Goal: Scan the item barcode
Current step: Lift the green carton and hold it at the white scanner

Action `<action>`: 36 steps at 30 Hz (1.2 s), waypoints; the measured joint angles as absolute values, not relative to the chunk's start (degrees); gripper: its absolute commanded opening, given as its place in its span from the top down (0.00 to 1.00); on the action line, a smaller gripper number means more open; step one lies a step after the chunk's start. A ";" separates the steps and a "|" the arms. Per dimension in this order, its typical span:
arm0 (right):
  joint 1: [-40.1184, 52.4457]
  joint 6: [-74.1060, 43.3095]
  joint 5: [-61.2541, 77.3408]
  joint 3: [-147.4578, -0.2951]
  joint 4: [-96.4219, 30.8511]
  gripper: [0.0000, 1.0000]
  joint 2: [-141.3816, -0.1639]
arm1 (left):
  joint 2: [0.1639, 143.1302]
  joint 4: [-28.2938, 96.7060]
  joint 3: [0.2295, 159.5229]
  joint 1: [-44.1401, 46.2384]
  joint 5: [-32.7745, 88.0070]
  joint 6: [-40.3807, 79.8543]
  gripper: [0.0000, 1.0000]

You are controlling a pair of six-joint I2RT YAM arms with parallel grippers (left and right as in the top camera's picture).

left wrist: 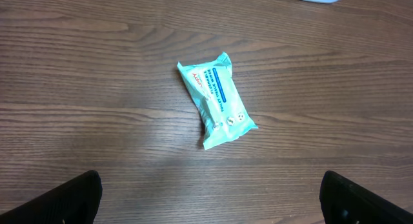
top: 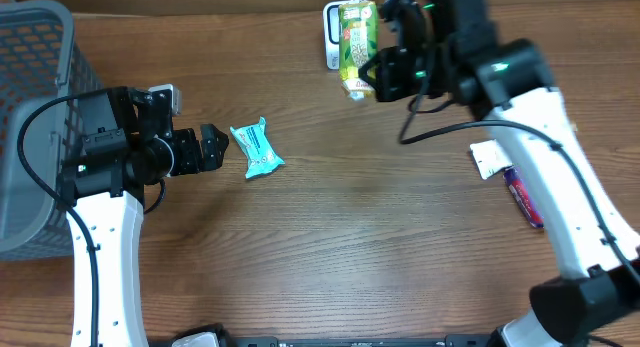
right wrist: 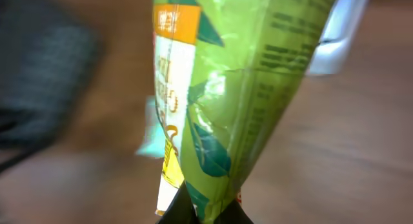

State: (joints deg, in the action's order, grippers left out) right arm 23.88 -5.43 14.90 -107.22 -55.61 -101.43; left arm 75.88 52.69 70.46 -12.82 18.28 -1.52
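Wood-grain table (top: pixel 340 257) carries the whole work area, with a grey mesh basket (top: pixel 30 77) at its left edge. At the far edge, the right gripper (top: pixel 372 75) is clamped fully closed on one crimped end of the green pouch (top: pixel 356 37). From overhead the pouch lies over the white scanner (top: pixel 331 32). In the right wrist view the scanner body shows just behind the pouch's upper corner. Whether pouch and scanner touch cannot be determined. The step in hand is judged to be presenting the barcode to the scanner window. To do it well, hold the printed face flat and parallel to the window. Rotate the wrist slowly until the code faces the reader. Avoid creasing the glossy film, since glare or folds are likely to block a read. The barcode itself cannot be identified in any view. The left gripper (top: pixel 218 147) stands fully open and empty, just beside the teal packet (left wrist: pixel 217 101) lying flat on the table; it should be kept away from the scan zone. A white card (top: pixel 488 159) and a red item (top: pixel 525 199) lie near the right arm.
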 measured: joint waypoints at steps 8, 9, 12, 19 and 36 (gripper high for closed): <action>26.83 3.20 -15.38 -107.22 -45.06 0.96 -113.21 | 75.88 52.69 70.46 -12.82 18.28 -1.50 0.01; 26.87 4.86 -17.89 -107.22 -43.24 0.96 -115.11 | 75.88 52.69 70.46 -12.82 18.28 -1.50 0.01; 27.11 8.95 -22.63 -107.22 -38.87 0.96 -119.42 | 75.88 52.69 70.46 -12.82 18.26 -1.52 0.00; 27.81 21.98 -30.24 -107.20 -23.14 0.96 -128.29 | 75.88 52.64 70.46 -12.82 18.28 -1.52 0.00; 28.03 28.80 -31.53 -107.20 -21.50 0.96 -131.85 | 75.88 52.69 70.46 -12.82 18.28 -1.50 0.00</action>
State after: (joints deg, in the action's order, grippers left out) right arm 28.03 28.80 -31.53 -107.20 -21.50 -131.85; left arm 75.88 52.69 70.46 -12.82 18.28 -1.50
